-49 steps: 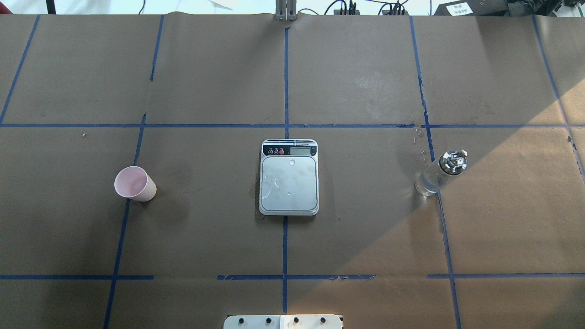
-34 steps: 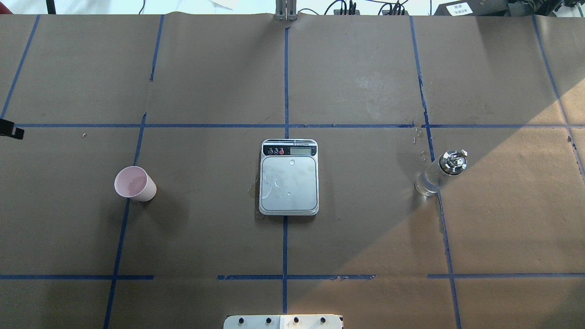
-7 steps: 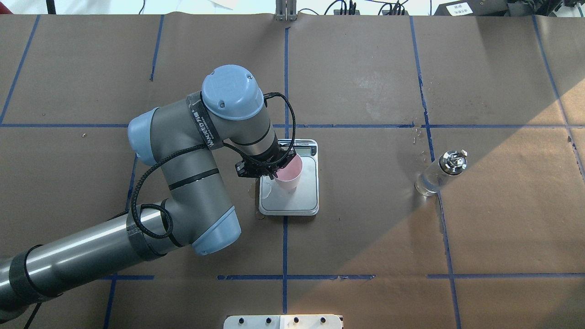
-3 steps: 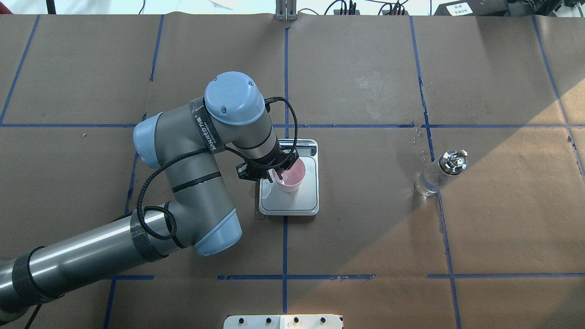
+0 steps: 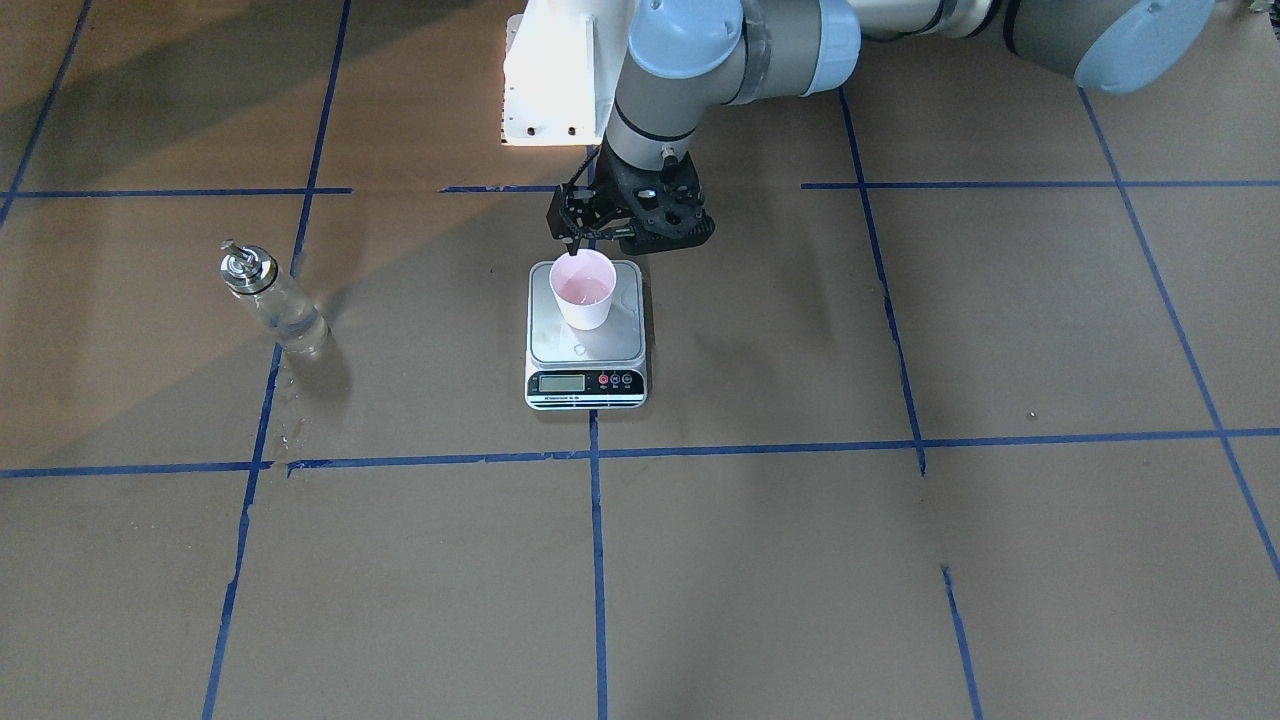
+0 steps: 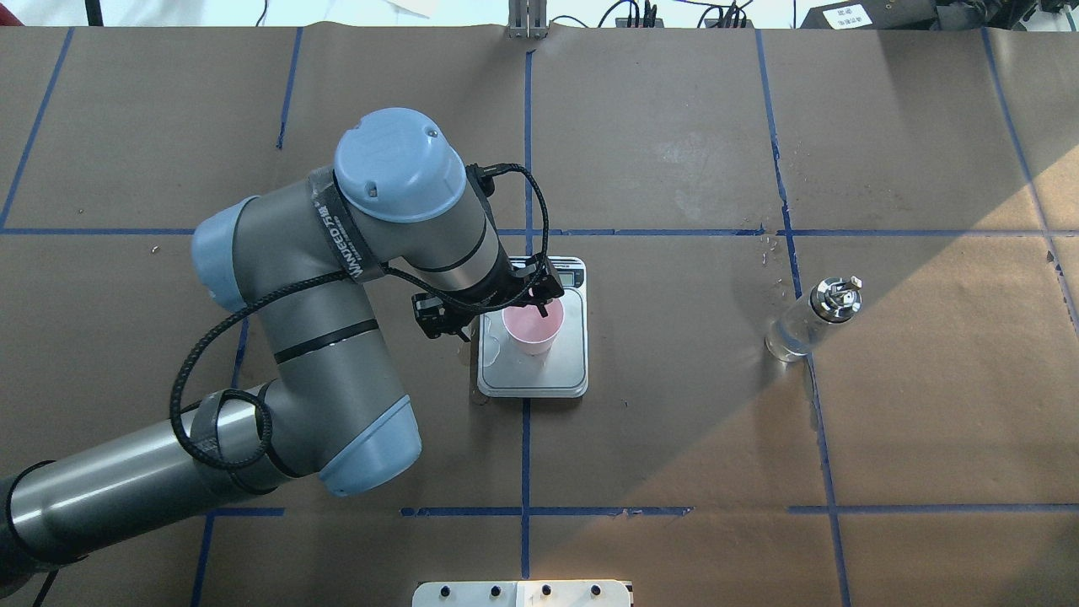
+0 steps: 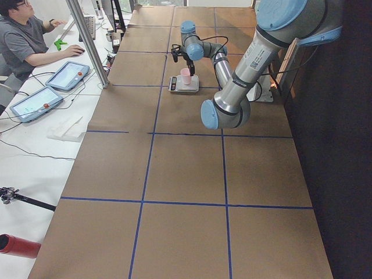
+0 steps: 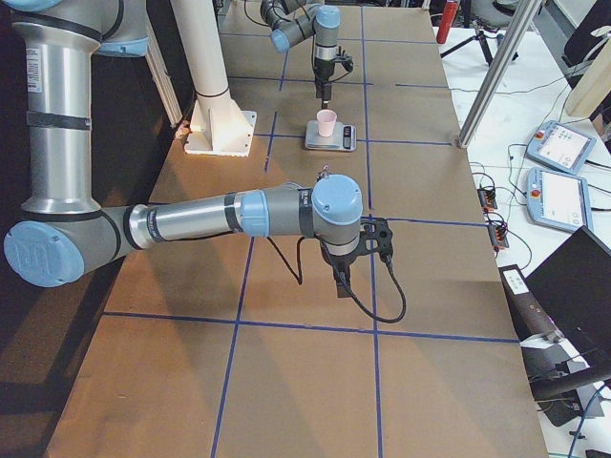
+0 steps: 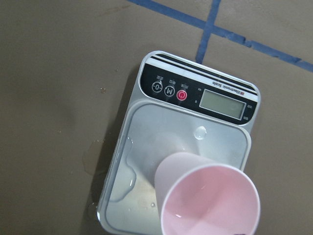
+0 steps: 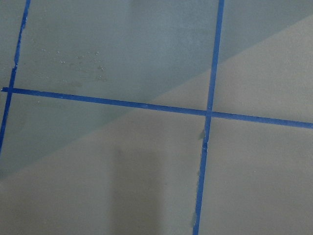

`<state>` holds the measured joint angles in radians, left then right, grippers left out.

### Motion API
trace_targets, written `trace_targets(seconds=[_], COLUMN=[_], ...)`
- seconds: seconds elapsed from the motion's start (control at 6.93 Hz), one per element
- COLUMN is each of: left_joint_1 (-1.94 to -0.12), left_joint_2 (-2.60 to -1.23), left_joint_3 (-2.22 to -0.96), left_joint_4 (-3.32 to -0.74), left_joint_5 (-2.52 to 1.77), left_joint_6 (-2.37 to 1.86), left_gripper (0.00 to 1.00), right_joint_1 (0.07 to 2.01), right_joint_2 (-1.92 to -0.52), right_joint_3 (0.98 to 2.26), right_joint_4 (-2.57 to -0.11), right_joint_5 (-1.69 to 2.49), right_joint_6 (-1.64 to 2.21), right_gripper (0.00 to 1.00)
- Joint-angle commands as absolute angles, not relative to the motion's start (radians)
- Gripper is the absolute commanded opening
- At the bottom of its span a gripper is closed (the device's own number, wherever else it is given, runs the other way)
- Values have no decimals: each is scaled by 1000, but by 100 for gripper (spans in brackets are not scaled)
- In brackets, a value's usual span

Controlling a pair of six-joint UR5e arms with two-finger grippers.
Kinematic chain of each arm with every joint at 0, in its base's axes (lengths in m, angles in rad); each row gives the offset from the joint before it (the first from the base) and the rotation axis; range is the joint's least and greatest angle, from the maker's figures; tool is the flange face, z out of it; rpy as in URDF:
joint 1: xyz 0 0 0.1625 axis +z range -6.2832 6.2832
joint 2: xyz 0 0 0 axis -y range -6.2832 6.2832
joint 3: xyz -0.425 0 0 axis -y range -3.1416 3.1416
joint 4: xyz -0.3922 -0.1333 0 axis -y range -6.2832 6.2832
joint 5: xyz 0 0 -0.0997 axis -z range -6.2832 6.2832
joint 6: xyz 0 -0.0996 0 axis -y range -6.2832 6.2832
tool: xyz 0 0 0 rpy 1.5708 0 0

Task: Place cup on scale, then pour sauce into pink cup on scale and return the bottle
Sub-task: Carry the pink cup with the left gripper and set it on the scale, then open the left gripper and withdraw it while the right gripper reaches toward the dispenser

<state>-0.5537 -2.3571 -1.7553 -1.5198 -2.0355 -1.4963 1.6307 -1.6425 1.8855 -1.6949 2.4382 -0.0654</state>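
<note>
The pale pink cup stands upright on the steel platform of the scale at mid table. The left wrist view looks down on the cup and the scale; no fingers show there. My left gripper hangs open just above the cup's rim on the robot's side, apart from it. The glass bottle with clear liquid stands alone to the robot's right. My right gripper shows only in the exterior right view, above bare table; I cannot tell whether it is open or closed.
Water drops lie on the scale's platform and a wet patch on the paper beside it. The white robot base plate is behind the scale. An operator sits beyond the table's far edge.
My left arm came in, carried the cup from the table's left onto the scale and let go. In the last half second the gripper has lifted off the cup's rim.
</note>
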Motion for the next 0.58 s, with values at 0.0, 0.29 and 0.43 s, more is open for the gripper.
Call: trace_targets(seconds=[0.0, 0.29, 0.43], left_joint_1=[-638, -746, -812], left_joint_2=[-2355, -2254, -2208], left_joint_3=[-1847, -1950, -1966], left_joint_4=[-1450, -1450, -1450], left_joint_5=[-2043, -2104, -2129], left_joint_6=[-1442, -1346, -1265], left_gripper=[100, 100, 100], right_joint_1=[1561, 1395, 1315], right_joint_2=[-1676, -1686, -1683], right_joint_3=[2062, 2243, 2311], right_joint_4=[-1706, -1701, -1697], right_joint_5=[2442, 2430, 2421], right_joint_6=[164, 480, 621], right_gripper=[100, 100, 100])
